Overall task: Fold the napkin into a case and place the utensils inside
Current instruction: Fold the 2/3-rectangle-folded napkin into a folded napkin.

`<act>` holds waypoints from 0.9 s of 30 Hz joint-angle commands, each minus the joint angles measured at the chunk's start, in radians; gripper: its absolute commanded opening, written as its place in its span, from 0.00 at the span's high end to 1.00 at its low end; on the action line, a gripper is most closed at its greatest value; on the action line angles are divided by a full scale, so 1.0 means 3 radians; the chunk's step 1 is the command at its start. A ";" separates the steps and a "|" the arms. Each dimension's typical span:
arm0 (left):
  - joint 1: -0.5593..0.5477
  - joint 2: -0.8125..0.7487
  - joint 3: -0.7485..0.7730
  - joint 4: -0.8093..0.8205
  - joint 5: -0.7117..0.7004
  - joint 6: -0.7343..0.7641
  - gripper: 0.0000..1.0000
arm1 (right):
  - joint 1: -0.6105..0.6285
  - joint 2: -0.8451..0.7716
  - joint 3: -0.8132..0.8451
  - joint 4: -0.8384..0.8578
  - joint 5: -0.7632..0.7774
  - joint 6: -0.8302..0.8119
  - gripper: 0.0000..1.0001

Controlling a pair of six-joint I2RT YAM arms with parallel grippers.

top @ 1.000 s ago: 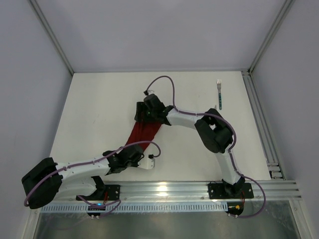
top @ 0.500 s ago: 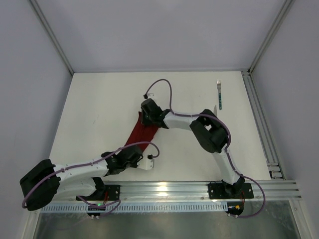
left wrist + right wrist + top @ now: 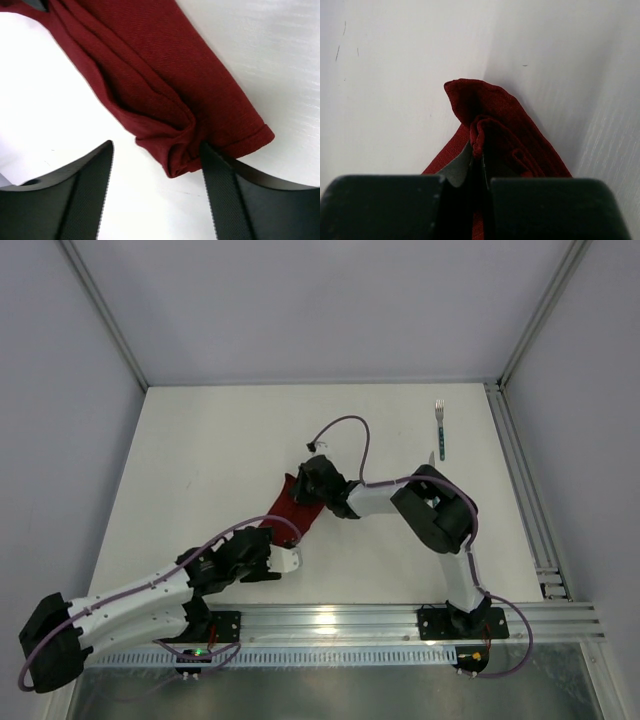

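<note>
On napkin (image 3: 160,75), right end effector (image 3: 476,167) pinches fold; left end effector (image 3: 156,156) spread.

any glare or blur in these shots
Top external: a bright glare patch on the aluminium rail between the arm bases. Left wrist: table blown out white beside the napkin, whose weave is sharp. Right wrist: near fingers dark and soft.

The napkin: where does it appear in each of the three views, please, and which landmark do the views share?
Top external: the napkin is a slanted red strip near the table's centre, between the two arms.
Left wrist: upper middle, one end inside the open left gripper.
Right wrist: lower middle, one end pinched by the shut right gripper.
Shared landmark: the white table under it.
</note>
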 commanded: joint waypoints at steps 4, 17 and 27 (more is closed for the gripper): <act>0.0266 -0.0389 0.0614 -0.0483 0.0609 -0.0388 0.16 | -0.0005 -0.0162 -0.0260 0.0417 0.0015 0.0259 0.96; 0.0767 0.1123 0.1386 0.0145 0.1007 -0.1124 0.11 | -0.0010 -0.0341 -0.0644 0.0908 0.0055 0.0484 0.96; 0.0875 0.1681 0.1351 0.0447 0.1182 -0.1048 0.05 | -0.0016 -0.0346 -0.0649 0.1000 -0.0052 0.0555 0.96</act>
